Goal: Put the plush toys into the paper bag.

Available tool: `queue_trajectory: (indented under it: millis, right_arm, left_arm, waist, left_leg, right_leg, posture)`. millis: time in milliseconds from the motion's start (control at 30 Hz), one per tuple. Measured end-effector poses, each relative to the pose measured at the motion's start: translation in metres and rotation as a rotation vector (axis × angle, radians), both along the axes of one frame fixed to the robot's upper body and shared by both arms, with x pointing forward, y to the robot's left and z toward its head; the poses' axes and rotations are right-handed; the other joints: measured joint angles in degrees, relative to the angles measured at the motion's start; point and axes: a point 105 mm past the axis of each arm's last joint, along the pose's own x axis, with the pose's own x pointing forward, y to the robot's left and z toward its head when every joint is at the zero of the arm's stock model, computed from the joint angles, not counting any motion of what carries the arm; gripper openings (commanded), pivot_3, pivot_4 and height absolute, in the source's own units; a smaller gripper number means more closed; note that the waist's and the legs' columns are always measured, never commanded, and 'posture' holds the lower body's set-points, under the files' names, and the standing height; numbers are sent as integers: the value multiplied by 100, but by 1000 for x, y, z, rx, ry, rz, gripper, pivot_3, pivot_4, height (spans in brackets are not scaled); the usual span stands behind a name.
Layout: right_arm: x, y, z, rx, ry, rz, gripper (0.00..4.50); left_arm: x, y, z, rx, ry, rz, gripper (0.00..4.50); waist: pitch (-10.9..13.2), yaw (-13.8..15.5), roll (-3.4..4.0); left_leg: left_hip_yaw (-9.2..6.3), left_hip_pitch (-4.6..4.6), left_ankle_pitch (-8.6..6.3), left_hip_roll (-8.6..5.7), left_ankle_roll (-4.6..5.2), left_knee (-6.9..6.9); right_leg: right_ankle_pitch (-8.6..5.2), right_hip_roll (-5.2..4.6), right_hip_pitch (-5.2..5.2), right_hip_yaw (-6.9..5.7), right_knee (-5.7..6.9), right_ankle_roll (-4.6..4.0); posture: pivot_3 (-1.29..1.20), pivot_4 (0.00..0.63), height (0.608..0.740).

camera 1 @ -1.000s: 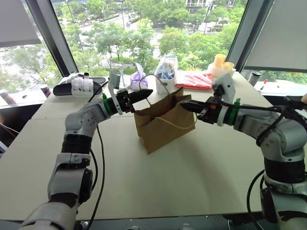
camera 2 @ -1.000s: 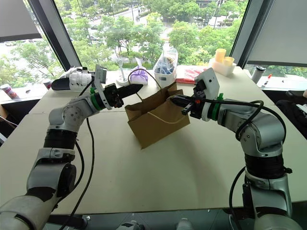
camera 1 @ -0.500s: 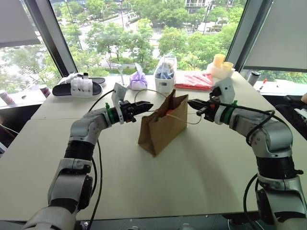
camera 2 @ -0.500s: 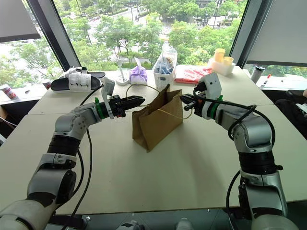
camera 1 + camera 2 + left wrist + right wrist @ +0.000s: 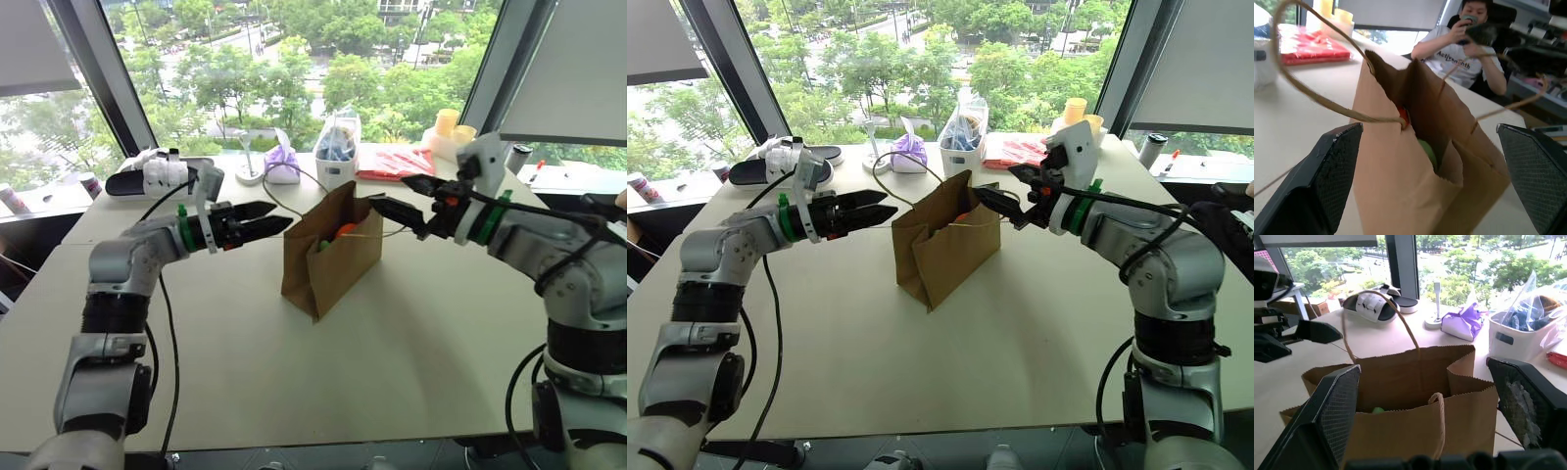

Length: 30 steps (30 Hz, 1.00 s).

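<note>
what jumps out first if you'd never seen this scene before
A brown paper bag stands upright mid-table, with an orange toy and a green toy showing in its open mouth. The left gripper and right gripper flank it, both open and holding nothing. A purple pouch sits by the window.

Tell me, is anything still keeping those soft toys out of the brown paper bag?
Nothing visible does. The bright orange plush toy and the light green plush toy already sit inside the upright brown kraft paper bag. The left gripper and right gripper hang open on either side of it, holding nothing.
</note>
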Motion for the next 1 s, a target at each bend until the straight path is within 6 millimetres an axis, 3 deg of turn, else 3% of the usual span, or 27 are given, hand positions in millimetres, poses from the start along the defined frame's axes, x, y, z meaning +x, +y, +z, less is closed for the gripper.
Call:
queue_trajectory:
  millis: [133,200,233,467,567,667,1000]
  right_arm:
    - [-31,22,-3,-13,-31,128,4479]
    - [-42,33,-11,1,-14,174,3950]
    - [-47,38,-19,-3,5,188,3601]
    - [-45,44,-67,-60,124,157,18]
    - [-38,48,-96,-110,179,155,18]
    - [-24,47,-110,-167,172,139,18]
    - [18,56,-117,-190,90,86,18]
  left_arm:
    - [-5,6,-28,91,6,27,4500]
    - [-7,9,-37,117,6,37,4500]
    - [-8,10,-41,121,9,41,4500]
    - [-7,3,-43,108,-7,42,4500]
    - [-8,-3,-45,98,-7,26,4500]
    - [-11,-12,-47,102,-3,-8,4500]
    - [-18,-33,-46,105,-35,-75,4500]
  waist:
    - [0,12,0]
    - [-1,19,-1]
    - [-1,27,-1]
    - [-3,47,-5]
    - [-2,1,-4]
    - [-2,-4,-4]
    - [-2,16,-4]
  left_leg:
    - [0,0,-5,1,9,3]
    - [0,6,-5,3,9,3]
    - [0,6,-5,3,9,3]
    - [-3,7,-6,-2,11,6]
    - [7,10,-6,-3,10,6]
    - [8,17,-5,-2,10,5]
    - [4,16,-4,-2,7,4]
  right_leg:
    - [1,0,2,0,-1,-1]
    - [1,0,8,1,0,-2]
    - [1,0,8,0,0,-2]
    - [1,-1,15,-2,-3,-1]
    - [1,-1,12,2,-2,-1]
    - [1,4,15,1,1,-1]
    - [1,2,16,2,-1,-1]
  posture:
    - [0,150,740]
    - [0,150,740]
    - [0,150,740]
    - [0,150,740]
    - [0,150,740]
    - [0,150,740]
    - [0,150,740]
